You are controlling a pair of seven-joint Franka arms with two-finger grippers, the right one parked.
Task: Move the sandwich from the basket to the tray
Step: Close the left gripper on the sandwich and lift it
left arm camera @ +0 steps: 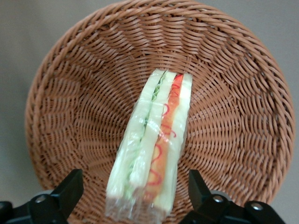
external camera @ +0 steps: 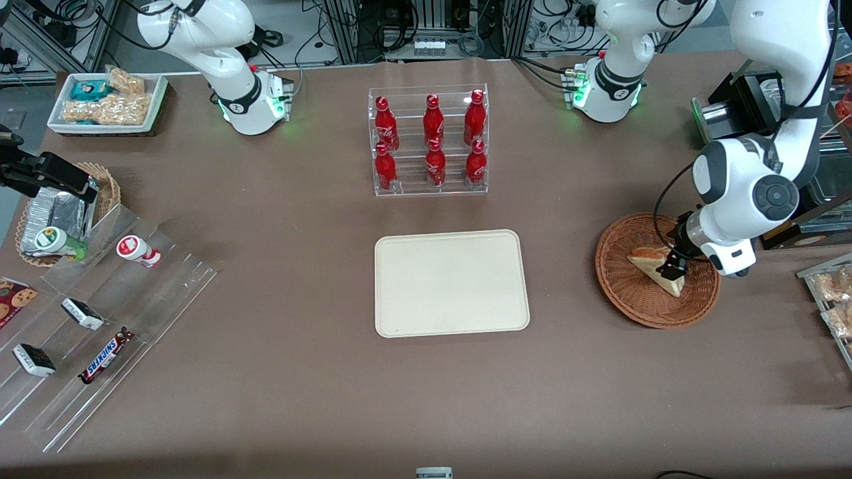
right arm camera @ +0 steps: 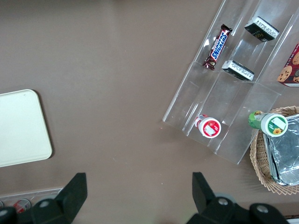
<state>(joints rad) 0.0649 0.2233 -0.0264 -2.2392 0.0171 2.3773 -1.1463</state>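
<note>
Over the reddish wicker basket (external camera: 655, 271), toward the working arm's end of the desk (external camera: 266, 372), our claw (external camera: 671, 265) hangs spread wide, one finger on either flank of the wrapped sandwich (left arm camera: 152, 144), neither visibly pressing it. The wedge lies in the basket with its cut edge up, red and green filling showing. We judge the grasp is next: we should sink a little lower, close squarely across the bread faces and squeeze gently, since the soft bread may crush. The cream tray (external camera: 451, 283) waits at the basket's nine o'clock, well apart.
</note>
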